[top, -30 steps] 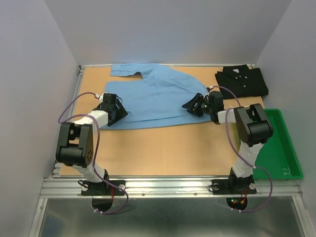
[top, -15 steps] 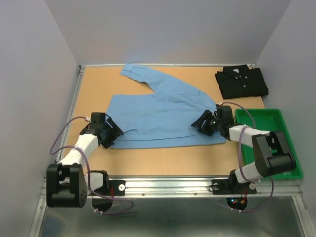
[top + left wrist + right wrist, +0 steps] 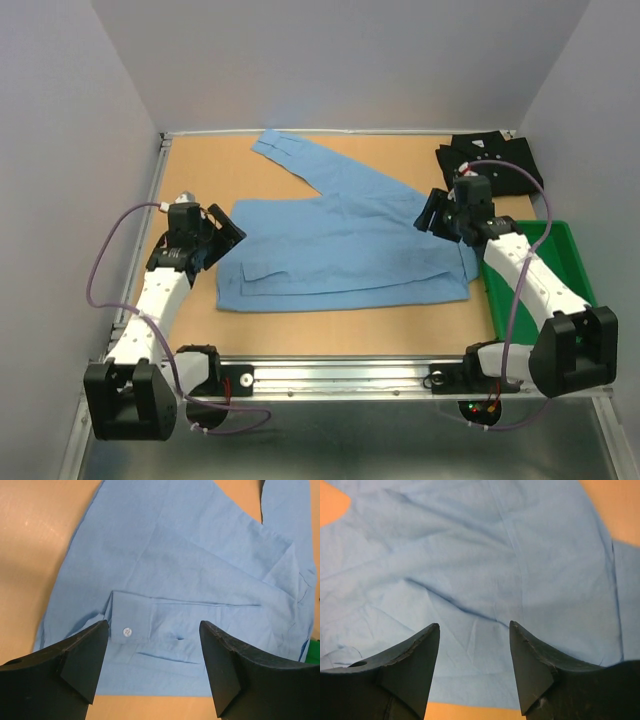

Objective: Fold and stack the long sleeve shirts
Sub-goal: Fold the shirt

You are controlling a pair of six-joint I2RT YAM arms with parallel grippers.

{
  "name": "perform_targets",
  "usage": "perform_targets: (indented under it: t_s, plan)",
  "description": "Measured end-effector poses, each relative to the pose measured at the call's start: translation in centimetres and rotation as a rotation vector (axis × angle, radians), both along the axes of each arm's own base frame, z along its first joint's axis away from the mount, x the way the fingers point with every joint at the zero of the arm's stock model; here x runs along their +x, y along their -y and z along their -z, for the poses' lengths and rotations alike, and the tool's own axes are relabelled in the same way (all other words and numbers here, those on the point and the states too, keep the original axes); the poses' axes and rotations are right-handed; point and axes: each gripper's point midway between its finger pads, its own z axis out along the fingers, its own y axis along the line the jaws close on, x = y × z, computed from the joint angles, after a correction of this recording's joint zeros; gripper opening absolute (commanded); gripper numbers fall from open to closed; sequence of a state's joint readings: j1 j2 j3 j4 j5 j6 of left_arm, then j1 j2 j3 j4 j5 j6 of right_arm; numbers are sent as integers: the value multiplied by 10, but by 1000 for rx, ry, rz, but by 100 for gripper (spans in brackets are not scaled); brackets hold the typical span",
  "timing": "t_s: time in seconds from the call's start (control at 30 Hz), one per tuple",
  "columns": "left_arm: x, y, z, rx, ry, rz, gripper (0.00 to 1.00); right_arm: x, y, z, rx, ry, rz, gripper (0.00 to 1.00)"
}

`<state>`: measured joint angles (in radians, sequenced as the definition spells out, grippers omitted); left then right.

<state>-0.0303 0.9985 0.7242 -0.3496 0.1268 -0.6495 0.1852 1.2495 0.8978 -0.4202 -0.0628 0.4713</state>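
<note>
Pale grey walls boxed in a brown tabletop [image 3: 330, 320]. The light blue shirt [image 3: 340, 250] lay flat on it between the two sets of fingers, partly folded, with one sleeve [image 3: 310, 165] trailing out beyond them toward the back wall. The left fingers [image 3: 82, 655] stood spread wide with nothing between them, hanging above the shirt's edge. Just ahead of them and below lay a folded-over cuff [image 3: 150, 620] with its white button [image 3: 127, 631]. The right fingers [image 3: 412, 662] were parted too and empty, above the shallow creases at the shirt's opposite end. The black shirt [image 3: 490, 165] sat folded close behind the right fingers, and a green tray [image 3: 560, 300] lay to their outer side.

The blue shirt looked like thin woven cloth: light, limp, apt to sag and drape once lifted, and likely to slide on the smooth board. It seemed in no way fragile, the buttons being its only hard parts. The surest hold appeared to be a pinch at an edge where the cloth lay doubled, such as the cuff or hem. Both sets of fingers taking opposite ends together would probably keep a fold line straight. The loose sleeve seemed best lifted near its end.
</note>
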Motion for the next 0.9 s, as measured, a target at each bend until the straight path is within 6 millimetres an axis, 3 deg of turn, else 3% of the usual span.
perform_targets:
  t_s: [0.07,0.13,0.43,0.6,0.73,0.9]
  plan:
    - [10,2,2,-2,-6,18,84,11,1,-16,-20,42,-12,62]
    - [19,4,11,-4,-39,24,83,17,2,-19,-38,51,-20,62]
    - [58,12,37,17,-104,34,83,-2,11,21,-101,-82,-26,59]
    - [54,9,70,28,-199,16,83,-6,12,49,-113,-156,-28,58]
    - [28,3,105,44,-308,-10,83,-19,12,75,-118,-238,-39,58]
    - [22,-6,104,33,-300,-49,82,-20,10,79,-111,-249,-46,58]
